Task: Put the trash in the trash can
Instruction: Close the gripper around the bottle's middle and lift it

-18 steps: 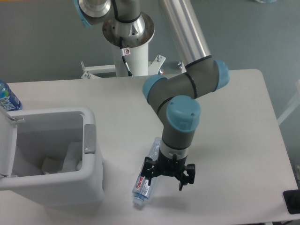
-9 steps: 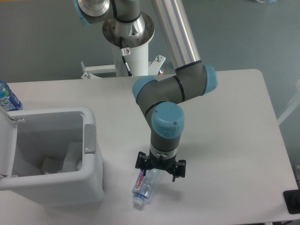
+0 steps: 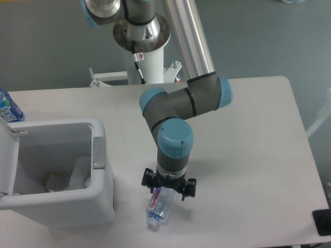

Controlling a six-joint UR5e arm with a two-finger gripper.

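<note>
Directly over the crushed bottle [image 3: 157, 206] sits my gripper [image 3: 169, 187], fingers spread wide to either side of its upper end, not closed on it. It lies on the white table [image 3: 248, 155], cap toward the front edge, just right of the trash can [image 3: 57, 173]. That bin stands open, with a crumpled wrapper [image 3: 70, 178] inside. At far left a blue-labelled water bottle [image 3: 8, 106] peeks in.

Bottle [image 3: 157, 205] lying on table [image 3: 248, 155], near edge, just right of bin [image 3: 101, 170]; gripper [image 3: 169, 184] sitting directly over bottle's far end; wrapper [image 3: 77, 173] lying inside bin.
</note>
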